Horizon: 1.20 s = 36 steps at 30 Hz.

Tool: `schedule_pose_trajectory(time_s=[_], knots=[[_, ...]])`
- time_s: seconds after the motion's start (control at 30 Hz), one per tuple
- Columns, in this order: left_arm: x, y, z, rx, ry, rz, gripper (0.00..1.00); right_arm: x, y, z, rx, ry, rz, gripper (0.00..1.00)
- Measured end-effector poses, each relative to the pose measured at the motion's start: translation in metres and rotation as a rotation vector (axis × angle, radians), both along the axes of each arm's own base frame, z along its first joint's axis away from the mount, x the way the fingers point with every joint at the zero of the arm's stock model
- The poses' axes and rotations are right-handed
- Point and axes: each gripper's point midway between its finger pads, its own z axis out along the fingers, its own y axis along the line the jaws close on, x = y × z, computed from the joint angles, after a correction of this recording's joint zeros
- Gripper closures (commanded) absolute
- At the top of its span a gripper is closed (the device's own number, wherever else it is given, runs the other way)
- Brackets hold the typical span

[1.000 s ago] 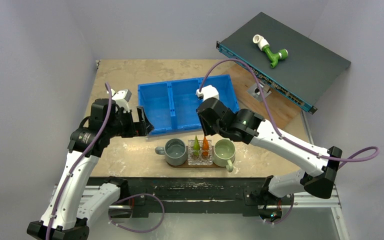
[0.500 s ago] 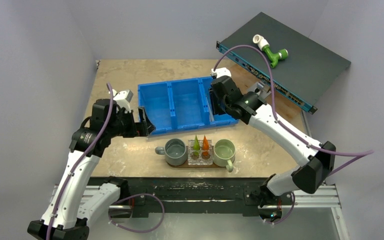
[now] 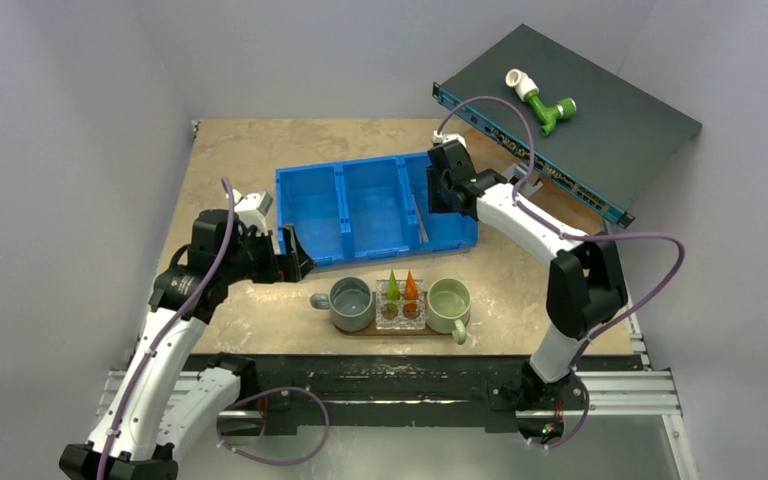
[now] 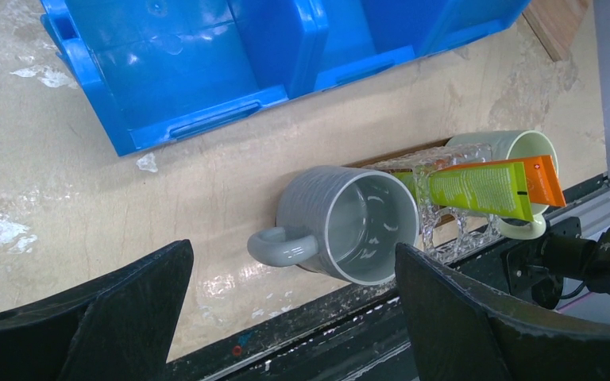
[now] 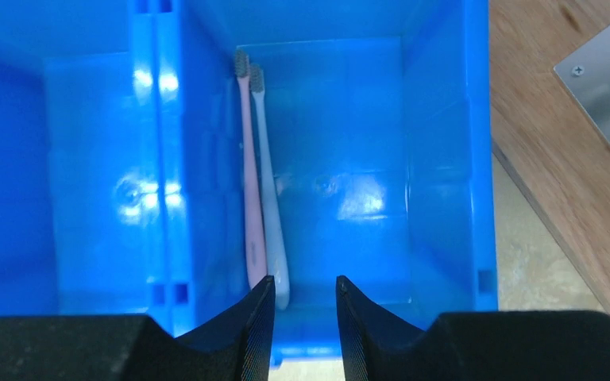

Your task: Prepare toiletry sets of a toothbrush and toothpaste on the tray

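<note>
Table (image 3: 230, 170): toothbrushes (image 5: 251, 175) in blue bin (image 5: 445, 159)

The left arm (image 3: 160, 350) and right arm (image 3: 520, 215) share smooth white link shells between chunky black joint housings, with thin purple cables (image 3: 640, 236) looping loosely along them, and end in matte black, wedge-shaped fingers (image 5: 238, 325).

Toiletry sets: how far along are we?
Done: green toothpaste and orange toothpaste stand in the holder on the tray. In hand: nothing; right claw, open, hangs over both toothbrushes, lying side by side in the blue bin; left claw open, empty. Left: move both toothbrushes to the tray.
</note>
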Motion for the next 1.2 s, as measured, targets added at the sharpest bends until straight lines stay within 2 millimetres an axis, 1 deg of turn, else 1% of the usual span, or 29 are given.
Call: schedule_pose_trajectory(time_s=[0.13, 0.27, 0.33, 0.43, 0.53, 0.63, 0.8, 0.93, 1.13, 1.2], knots=[[-0.001, -0.001, -0.006, -0.002, 0.007, -0.010, 0.02, 0.013, 0.000, -0.028, 0.002, 0.040, -0.008, 0.65], [0.001, -0.002, -0.005, 0.000, -0.008, -0.019, 0.02, 0.019, 0.003, -0.059, 0.007, 0.091, 0.002, 0.64], [0.002, -0.002, -0.005, 0.000, -0.011, -0.020, 0.02, 0.020, 0.006, -0.070, 0.013, 0.114, 0.011, 0.64], [0.003, -0.002, -0.004, 0.001, -0.015, -0.021, 0.02, 0.021, 0.011, -0.082, 0.028, 0.136, 0.027, 0.63], [0.003, -0.002, -0.004, 0.001, -0.016, -0.021, 0.02, 0.023, 0.017, -0.088, 0.049, 0.143, 0.044, 0.63], [0.003, -0.002, -0.004, 0.001, -0.017, -0.021, 0.02, 0.024, 0.024, -0.088, 0.076, 0.143, 0.064, 0.62], [0.003, -0.002, -0.004, 0.000, -0.017, -0.023, 0.02, 0.023, 0.027, -0.088, 0.091, 0.147, 0.077, 0.58], [0.003, -0.002, -0.004, 0.001, -0.018, -0.024, 0.02, 0.023, 0.031, -0.087, 0.115, 0.153, 0.088, 0.58], [0.002, -0.002, -0.002, 0.000, -0.024, -0.026, 0.02, 0.026, 0.046, -0.080, 0.158, 0.151, 0.107, 0.58], [0.002, -0.002, -0.002, -0.001, -0.029, -0.025, 0.02, 0.026, 0.053, -0.082, 0.162, 0.153, 0.116, 0.58]])
